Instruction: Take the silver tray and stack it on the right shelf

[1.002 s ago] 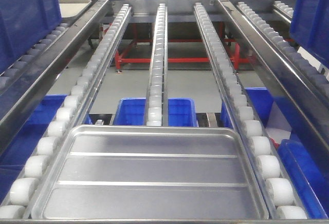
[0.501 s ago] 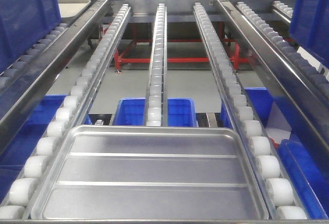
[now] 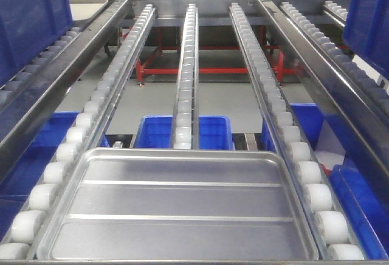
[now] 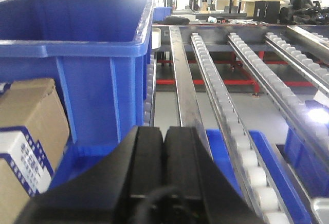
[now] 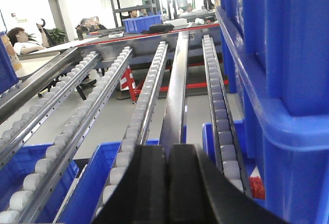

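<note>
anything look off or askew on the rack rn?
Nothing stands out. The silver tray lies flat and square at the near end of the middle section, with no visible dents or spills. The left gripper and right gripper both have fingers shut, holding nothing.

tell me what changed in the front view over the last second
Nothing visibly changed. The silver tray lies flat in the same spot at the near end of the middle section, across its roller lanes, and no gripper shows in that view.
</note>
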You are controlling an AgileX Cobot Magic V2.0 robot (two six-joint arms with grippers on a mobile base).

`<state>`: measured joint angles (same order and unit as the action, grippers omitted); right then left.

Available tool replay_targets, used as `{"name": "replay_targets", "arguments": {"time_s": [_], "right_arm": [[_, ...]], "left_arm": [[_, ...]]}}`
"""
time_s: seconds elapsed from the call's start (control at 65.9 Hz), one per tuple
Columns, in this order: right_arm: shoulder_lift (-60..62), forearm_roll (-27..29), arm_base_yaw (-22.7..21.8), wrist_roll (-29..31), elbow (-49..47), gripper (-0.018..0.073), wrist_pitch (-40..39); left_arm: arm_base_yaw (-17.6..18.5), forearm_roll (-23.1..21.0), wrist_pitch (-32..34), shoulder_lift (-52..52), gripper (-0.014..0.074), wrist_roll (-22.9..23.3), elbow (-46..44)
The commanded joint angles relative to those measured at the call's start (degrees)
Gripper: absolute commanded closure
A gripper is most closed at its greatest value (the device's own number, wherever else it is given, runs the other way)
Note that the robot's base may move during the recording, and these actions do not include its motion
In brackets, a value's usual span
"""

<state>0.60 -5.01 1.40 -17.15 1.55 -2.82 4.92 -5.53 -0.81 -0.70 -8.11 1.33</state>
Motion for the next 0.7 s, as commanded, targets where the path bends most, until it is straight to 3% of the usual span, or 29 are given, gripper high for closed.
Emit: {"name": "replay_targets", "arguments": {"time_s": [0.0, 0.076, 0.243, 0.379, 0.455, 0.546, 0.683], "right_arm": [[-0.78, -0.2, 0.04, -0.88, -3.8, 0.0506, -2.73], [-3.74, -0.2, 0.04, -0.88, -8.18, 0.0506, 2.22], [-14.88, -0.2, 0.04, -0.83, -18.1, 0.0506, 17.6], [-27.27, -0.2, 0.04, -0.73, -26.63, 0.0506, 31.2], [-33.49, 0.74, 0.04, -0.73, -31.14, 0.0506, 36.58], [-39.71, 2.6, 0.04, -0.73, -34.57, 0.0506, 39.63], [-47.43, 4.45, 0.04, -0.67, -35.99, 0.0506, 44.1]], "left_arm": [[0.01, -3.53, -3.82, 0.96, 0.0696, -0.12, -5.12], [0.01, -5.93, -10.66, 4.08, 0.0696, -0.12, -10.08], [0.01, -5.93, -16.64, 15.06, 0.0696, -0.12, -19.13], [0.01, -7.33, -37.12, 27.73, 0.0696, -0.12, -29.38], [0.01, -7.57, -43.23, 34.33, 0.0696, -0.12, -33.68], [0.01, -8.4, -43.9, 40.45, 0.0696, -0.12, -36.07], [0.01, -13.91, -43.71, 47.37, 0.0696, -0.12, -36.53]]}}
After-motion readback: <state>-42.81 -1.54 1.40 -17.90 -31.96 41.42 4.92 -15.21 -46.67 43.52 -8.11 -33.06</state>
